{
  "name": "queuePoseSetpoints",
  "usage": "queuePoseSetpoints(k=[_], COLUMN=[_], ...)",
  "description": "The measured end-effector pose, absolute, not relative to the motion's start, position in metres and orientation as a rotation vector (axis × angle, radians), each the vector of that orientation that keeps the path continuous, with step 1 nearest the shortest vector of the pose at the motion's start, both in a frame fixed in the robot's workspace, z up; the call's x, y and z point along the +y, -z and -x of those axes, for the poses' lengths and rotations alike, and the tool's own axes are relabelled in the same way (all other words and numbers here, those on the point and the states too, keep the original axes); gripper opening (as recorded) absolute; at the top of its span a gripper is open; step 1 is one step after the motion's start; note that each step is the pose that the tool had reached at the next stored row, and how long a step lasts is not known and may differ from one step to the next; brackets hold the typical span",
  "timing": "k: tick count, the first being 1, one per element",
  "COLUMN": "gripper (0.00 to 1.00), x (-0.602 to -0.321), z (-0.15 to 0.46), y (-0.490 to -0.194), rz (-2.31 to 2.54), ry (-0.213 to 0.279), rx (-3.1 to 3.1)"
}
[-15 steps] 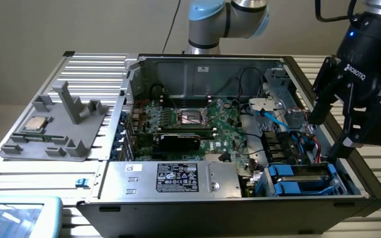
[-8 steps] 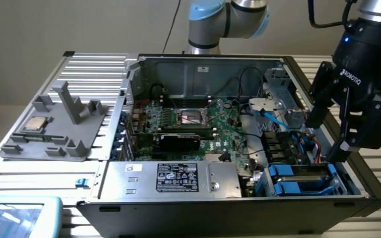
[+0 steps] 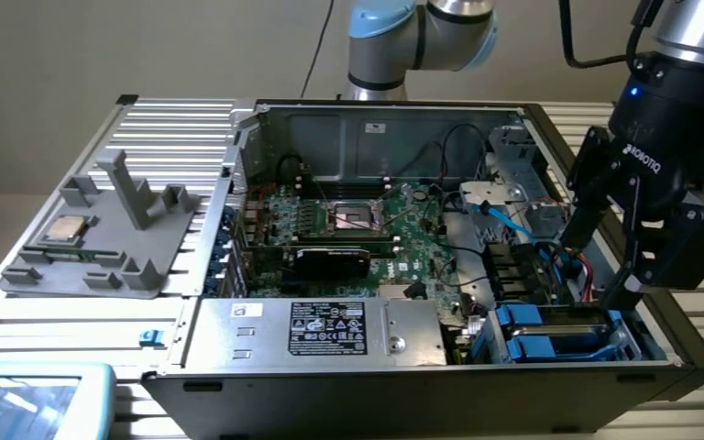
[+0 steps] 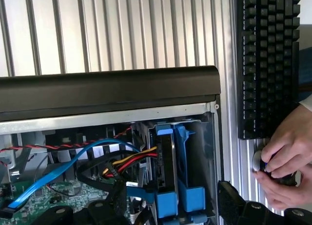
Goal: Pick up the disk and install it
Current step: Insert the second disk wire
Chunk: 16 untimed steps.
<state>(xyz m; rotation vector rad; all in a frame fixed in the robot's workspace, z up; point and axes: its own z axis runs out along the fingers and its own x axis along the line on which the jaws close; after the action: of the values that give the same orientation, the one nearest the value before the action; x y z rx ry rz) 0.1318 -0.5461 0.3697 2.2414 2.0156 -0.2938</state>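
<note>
The disk [image 3: 545, 332] sits in the drive bay at the near corner of the open computer case [image 3: 450, 385], on the exterior view's right, held in its bright blue carrier. In the wrist view the disk [image 4: 166, 161] stands on edge between blue carrier rails, next to the case wall. My gripper [image 3: 597, 273] hangs just above that bay, open, with nothing between its fingers. Its black fingers [image 4: 241, 208] show on either side of the bay in the wrist view.
Red, yellow and blue cables [image 4: 73, 161] run beside the bay. A grey power-supply box [image 3: 315, 330] fills the case's near side, with the motherboard [image 3: 352, 220] behind it. A grey fixture holding a processor chip [image 3: 65, 231] lies outside the case. A person's hand [image 4: 285, 157] rests by a keyboard [image 4: 268, 64].
</note>
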Motion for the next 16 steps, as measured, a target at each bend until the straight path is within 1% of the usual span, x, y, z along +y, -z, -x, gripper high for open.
queuePoseSetpoints(k=[3,16], gripper=[0.84,0.84], x=[-0.5461,-0.5461], z=[-0.1297,-0.1295], y=[-0.3652,-0.3645], rz=[-2.238,-2.227], ry=[0.294,0.310], rx=[2.018,2.009])
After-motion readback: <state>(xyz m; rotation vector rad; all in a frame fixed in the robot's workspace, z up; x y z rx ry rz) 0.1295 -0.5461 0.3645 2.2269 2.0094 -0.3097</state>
